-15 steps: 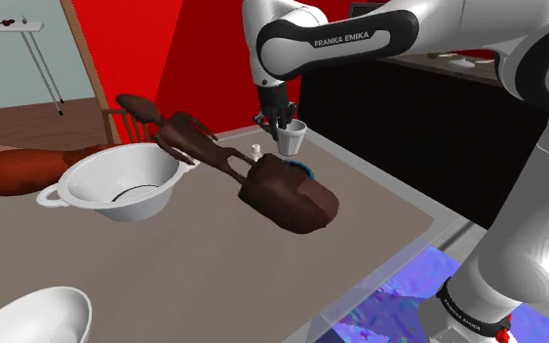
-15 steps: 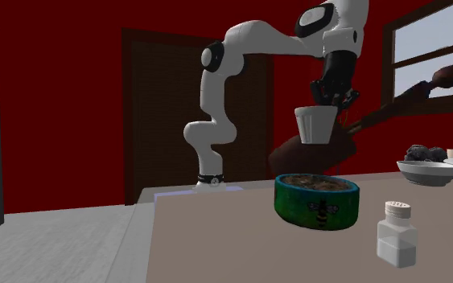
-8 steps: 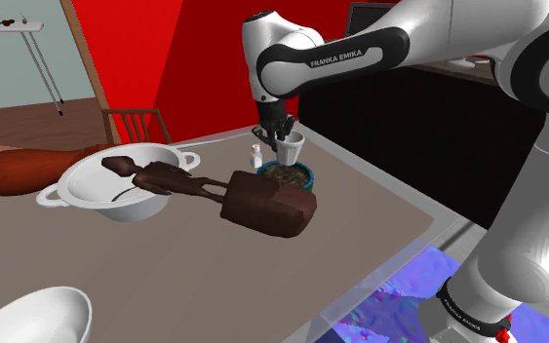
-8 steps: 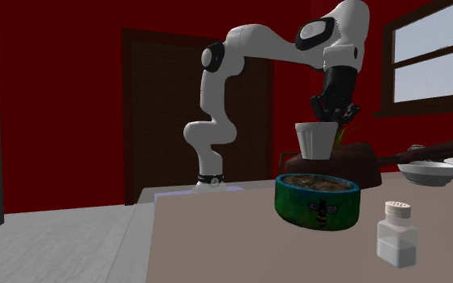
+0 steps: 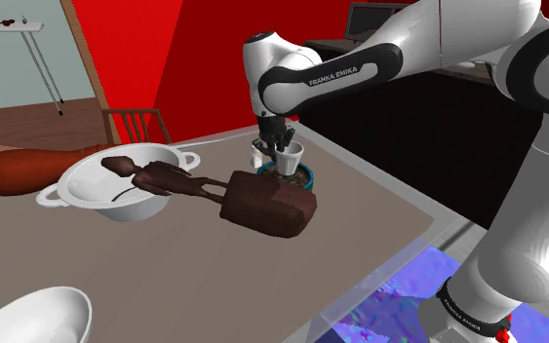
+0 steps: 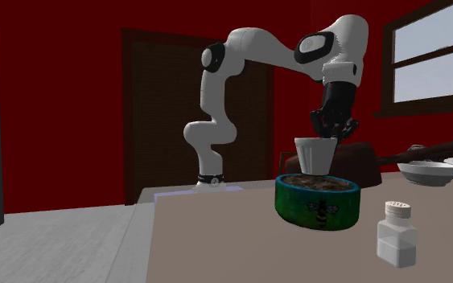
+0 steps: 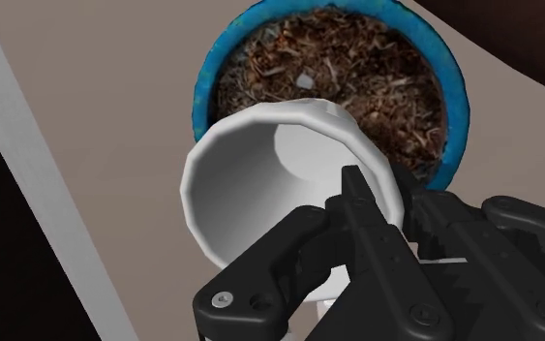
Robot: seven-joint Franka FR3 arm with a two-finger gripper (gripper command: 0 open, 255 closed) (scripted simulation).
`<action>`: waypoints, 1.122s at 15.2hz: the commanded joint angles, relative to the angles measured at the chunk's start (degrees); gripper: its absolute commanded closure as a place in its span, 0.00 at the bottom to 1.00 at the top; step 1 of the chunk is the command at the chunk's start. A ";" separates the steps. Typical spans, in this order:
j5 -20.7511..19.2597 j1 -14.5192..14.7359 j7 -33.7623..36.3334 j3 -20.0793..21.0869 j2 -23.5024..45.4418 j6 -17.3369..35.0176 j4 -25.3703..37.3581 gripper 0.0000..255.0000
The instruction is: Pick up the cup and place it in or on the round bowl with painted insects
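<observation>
A white tapered cup (image 5: 290, 157) (image 6: 315, 154) (image 7: 260, 184) hangs upright over the round bowl (image 5: 304, 178) (image 6: 317, 201) (image 7: 202, 87). The bowl has a blue-green wall with a painted bee and a brown flaky filling. My gripper (image 5: 280, 136) (image 6: 334, 129) (image 7: 381, 194) is shut on the cup's rim, one finger inside and one outside. In the second exterior view the cup's base sits at the level of the bowl's rim. I cannot tell whether it touches the filling. In the shoulder view a brown object hides part of the bowl.
A dark brown long-handled object (image 5: 262, 203) lies on the table (image 5: 214, 273) beside the bowl, its handle reaching a white two-handled bowl (image 5: 87, 185). A small white shaker (image 6: 397, 233) stands near the bowl. More white bowls (image 6: 430, 170) (image 5: 28, 317) rest farther off.
The arm has brought the cup down until it is over the bowl's filling. The brown object dropped and swung toward the white handled bowl, then stayed still.
</observation>
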 commanded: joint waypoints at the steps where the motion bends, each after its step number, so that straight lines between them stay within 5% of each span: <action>1: -0.03 0.01 0.08 0.01 0.00 0.25 -0.22 1.00; 6: -0.03 0.01 0.08 0.01 0.00 0.25 -0.22 1.00; 7: -0.03 0.01 0.08 0.01 0.00 0.24 -0.22 0.00; 12: -0.03 0.01 0.08 0.01 0.00 0.24 -0.22 0.00; 17: 0.73 0.85 -0.49 0.68 -0.57 -6.75 6.17 0.00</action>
